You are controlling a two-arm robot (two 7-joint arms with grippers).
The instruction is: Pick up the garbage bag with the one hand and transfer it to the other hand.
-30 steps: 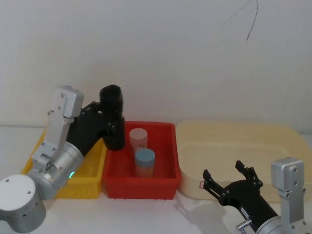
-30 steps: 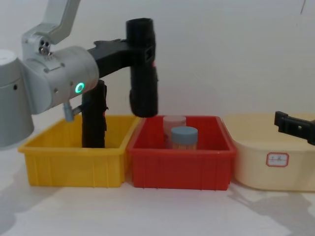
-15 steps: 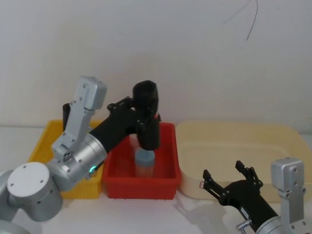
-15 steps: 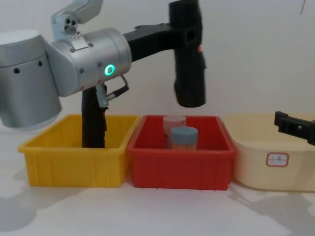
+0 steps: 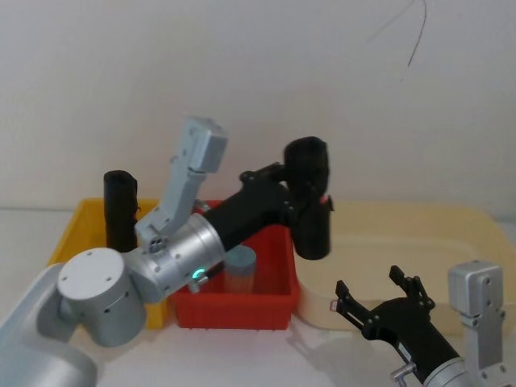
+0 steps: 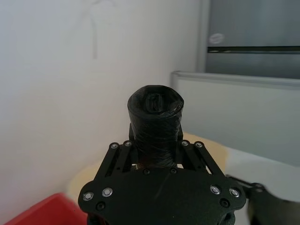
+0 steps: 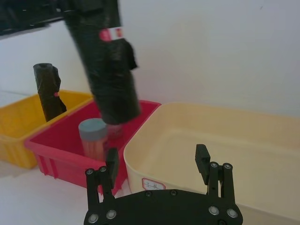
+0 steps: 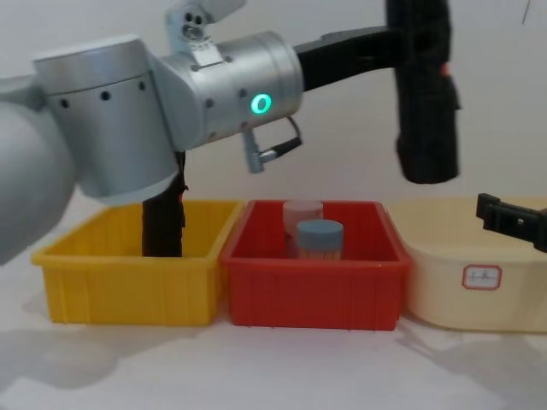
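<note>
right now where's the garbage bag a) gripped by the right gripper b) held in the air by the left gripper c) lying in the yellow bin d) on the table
B: the left gripper clamps the garbage bag upright, clear of the red bin; the right gripper is open.

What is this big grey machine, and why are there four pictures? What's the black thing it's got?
It is a robot with two arms. One picture comes from a camera on its head, one from its chest, and one from each wrist. The left gripper is shut on a rolled-up black garbage bag, held in the air near the red bin and the beige tub. The right gripper is open, low by the tub. A blue-lidded jar stands in the red bin. Another black roll stands in the yellow bin.
</note>
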